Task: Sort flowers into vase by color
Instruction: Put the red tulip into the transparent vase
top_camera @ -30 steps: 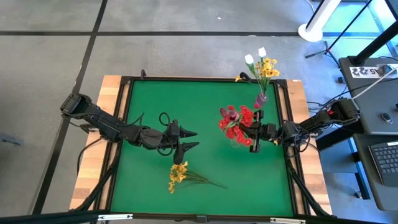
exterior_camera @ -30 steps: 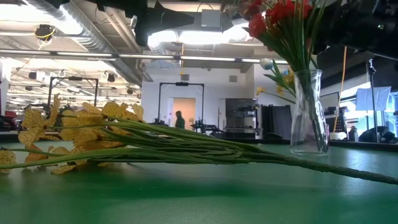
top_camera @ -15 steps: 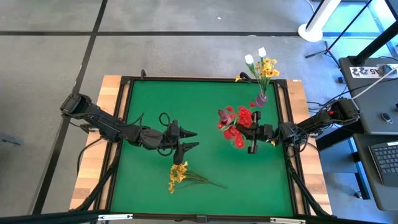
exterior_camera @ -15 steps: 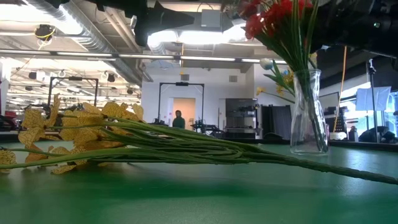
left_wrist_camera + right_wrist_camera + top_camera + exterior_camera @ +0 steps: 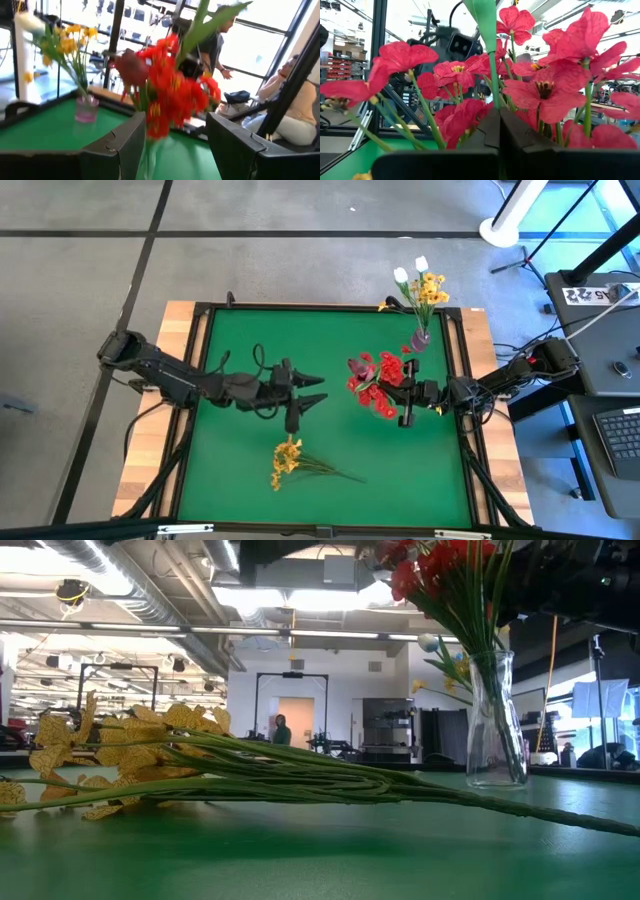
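Red flowers (image 5: 375, 380) stand in a clear glass vase (image 5: 495, 720) right of the table's middle. My right gripper (image 5: 403, 398) is at their right side, shut on a green stem (image 5: 492, 85) among the blooms. My left gripper (image 5: 318, 388) hovers open above the table's middle and points level at the red bunch (image 5: 170, 85), with nothing between its fingers. A yellow spray (image 5: 288, 463) lies flat on the green mat near the front edge. Yellow and white flowers (image 5: 420, 285) stand in a small vase (image 5: 420, 337) at the far right. My right gripper pinches a green stem (image 5: 493, 95) between its two shut fingers. The fingers come from the table's right, slanting a little upward, and lie across the stem. The stem rises upright above the fingers to a green leaf (image 5: 482, 12). Its lower part is hidden by the gripper.
The mat is framed by a dark raised rail (image 5: 200, 380) on a wooden table. Cables loop behind my left wrist (image 5: 262, 370). Beyond the table's right side, people (image 5: 295, 105) sit and stand in the room. A desk with a keyboard (image 5: 615, 435) is off to the right.
My left gripper has risen, staying open. The yellow spray has not moved.
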Motion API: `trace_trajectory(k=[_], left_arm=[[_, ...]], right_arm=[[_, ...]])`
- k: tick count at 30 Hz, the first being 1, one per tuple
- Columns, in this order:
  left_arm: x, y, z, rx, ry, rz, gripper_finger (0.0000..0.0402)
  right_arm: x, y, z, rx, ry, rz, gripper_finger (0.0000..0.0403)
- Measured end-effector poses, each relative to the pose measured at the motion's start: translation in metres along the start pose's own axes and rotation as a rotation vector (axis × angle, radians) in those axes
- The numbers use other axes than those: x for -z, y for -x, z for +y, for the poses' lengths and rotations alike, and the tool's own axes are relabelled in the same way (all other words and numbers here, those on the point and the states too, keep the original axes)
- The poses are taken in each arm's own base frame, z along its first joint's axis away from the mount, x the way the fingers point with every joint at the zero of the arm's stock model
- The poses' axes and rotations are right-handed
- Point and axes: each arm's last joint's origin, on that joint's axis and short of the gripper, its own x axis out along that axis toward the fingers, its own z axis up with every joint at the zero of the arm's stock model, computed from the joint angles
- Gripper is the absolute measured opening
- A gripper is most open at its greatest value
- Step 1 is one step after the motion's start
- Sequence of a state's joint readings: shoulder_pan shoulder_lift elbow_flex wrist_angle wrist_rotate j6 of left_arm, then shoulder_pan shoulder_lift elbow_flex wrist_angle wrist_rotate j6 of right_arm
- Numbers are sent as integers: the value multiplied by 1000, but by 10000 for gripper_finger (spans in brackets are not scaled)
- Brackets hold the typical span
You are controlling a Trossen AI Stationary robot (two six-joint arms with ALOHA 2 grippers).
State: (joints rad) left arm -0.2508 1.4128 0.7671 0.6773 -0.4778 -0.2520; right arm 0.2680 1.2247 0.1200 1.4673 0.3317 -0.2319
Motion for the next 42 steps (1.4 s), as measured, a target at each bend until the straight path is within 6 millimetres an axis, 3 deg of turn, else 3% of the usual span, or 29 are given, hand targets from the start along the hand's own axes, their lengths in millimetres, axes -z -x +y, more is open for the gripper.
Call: trace_trajectory(k=[9, 18, 28, 33, 42], left_arm=[[-51, -34, -4, 0, -155, 6, 203], [-60, -72, -13, 6, -270, 9, 221], [-87, -78, -18, 83, -267, -64, 249], [-88, -80, -15, 118, -261, -52, 249], [-70, -99, -6, 132, -222, -49, 249]], right_arm=[[0, 0, 0, 0, 4, 0, 0], [1, 0, 0, -1, 5, 5, 0], [1, 0, 0, -4, 4, 9, 0], [1, 0, 0, -5, 5, 12, 0], [3, 0, 1, -9, 9, 25, 0]])
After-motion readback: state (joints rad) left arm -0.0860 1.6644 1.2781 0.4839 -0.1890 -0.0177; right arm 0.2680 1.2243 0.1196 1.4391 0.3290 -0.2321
